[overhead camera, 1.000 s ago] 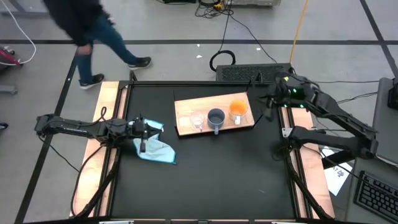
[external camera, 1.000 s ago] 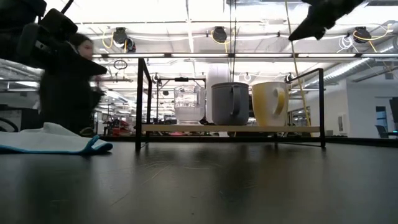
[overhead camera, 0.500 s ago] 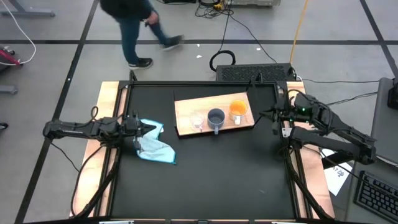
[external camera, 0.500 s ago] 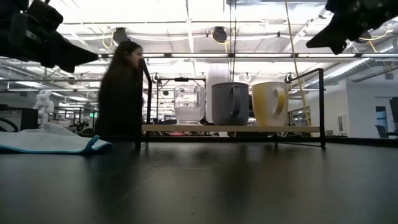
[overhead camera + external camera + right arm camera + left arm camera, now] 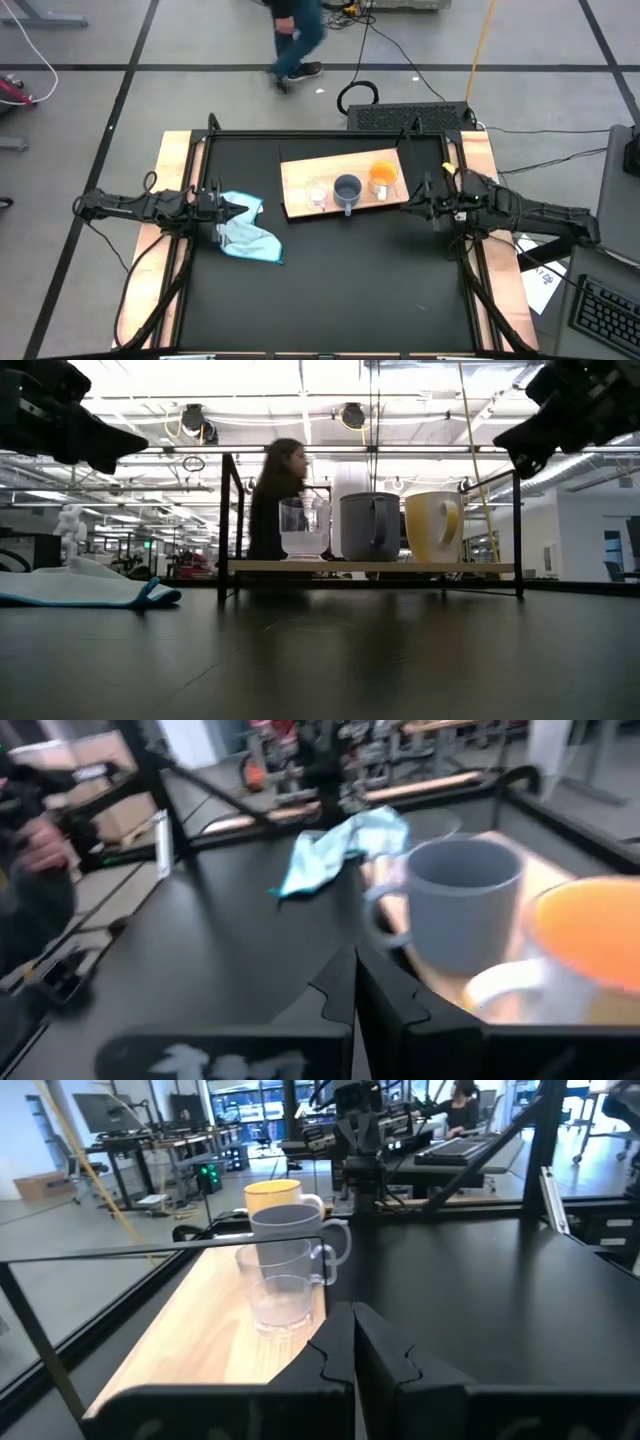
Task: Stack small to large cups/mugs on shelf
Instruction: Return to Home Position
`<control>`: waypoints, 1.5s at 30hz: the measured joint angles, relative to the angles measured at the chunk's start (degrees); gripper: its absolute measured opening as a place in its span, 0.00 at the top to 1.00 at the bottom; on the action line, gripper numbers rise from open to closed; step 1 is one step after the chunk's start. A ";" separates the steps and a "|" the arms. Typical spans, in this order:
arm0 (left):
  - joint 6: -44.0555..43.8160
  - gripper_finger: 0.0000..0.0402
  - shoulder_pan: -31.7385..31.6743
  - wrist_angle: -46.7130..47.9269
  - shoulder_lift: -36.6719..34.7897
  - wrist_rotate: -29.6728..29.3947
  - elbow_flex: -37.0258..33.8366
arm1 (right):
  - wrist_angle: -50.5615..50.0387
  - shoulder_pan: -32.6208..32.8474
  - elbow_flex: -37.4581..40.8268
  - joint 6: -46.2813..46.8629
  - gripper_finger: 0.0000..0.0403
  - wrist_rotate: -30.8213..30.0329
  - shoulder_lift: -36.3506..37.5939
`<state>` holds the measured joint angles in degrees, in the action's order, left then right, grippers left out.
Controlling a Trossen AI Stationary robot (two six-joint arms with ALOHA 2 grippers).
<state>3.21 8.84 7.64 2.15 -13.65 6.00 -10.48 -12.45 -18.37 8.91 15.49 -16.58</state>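
Against the earlier high view, the right arm (image 5: 520, 210) had drawn back from the far-right corner of the table (image 5: 340, 290) and come nearer and lower. The left arm (image 5: 140, 205) had barely moved. A person (image 5: 297, 35) on the floor beyond the table had walked from left to right.

The shelf (image 5: 300, 172) lay at the far centre of the table. Three vessels stood on it in a row, left to right: the clear glass cup (image 5: 317, 195), the grey-blue mug (image 5: 347, 189) and the orange mug (image 5: 382, 176). I judged the placing complete, with the shelf still to be nudged straighter before the retreat to home.

The right jaws hung just off the shelf's near-right corner, by the right edge of the table. Both wrist views showed the jaws closed on nothing. The left jaws sat at the left edge, by the far end of the light blue cloth (image 5: 250, 238).

For the retreat I would:
1. Keep both jaws closed.
2. Move the right arm to the right, away from the shelf, before folding it. The black frame post (image 5: 517, 530) and the orange mug were the nearest things it could strike.
3. Lift the left jaws clear before pulling left, as the cloth could snag and drag.
4. Move slowly, since any knock to the shelf could topple the light glass cup.
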 joint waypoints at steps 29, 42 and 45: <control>-0.54 1.00 13.07 0.90 0.00 -8.59 0.04 | 8.13 23.29 7.78 -7.54 1.00 -9.48 0.00; -0.39 1.00 18.08 3.54 0.01 -11.98 0.07 | 8.98 29.33 7.78 -9.42 1.00 -14.40 0.20; -0.09 1.00 18.73 4.78 0.00 -12.00 0.07 | 9.12 29.66 7.78 -10.40 1.00 -14.50 0.23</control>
<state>3.11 27.57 12.42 2.15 -25.65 6.07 -1.36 17.21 -10.59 -1.49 0.99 -16.35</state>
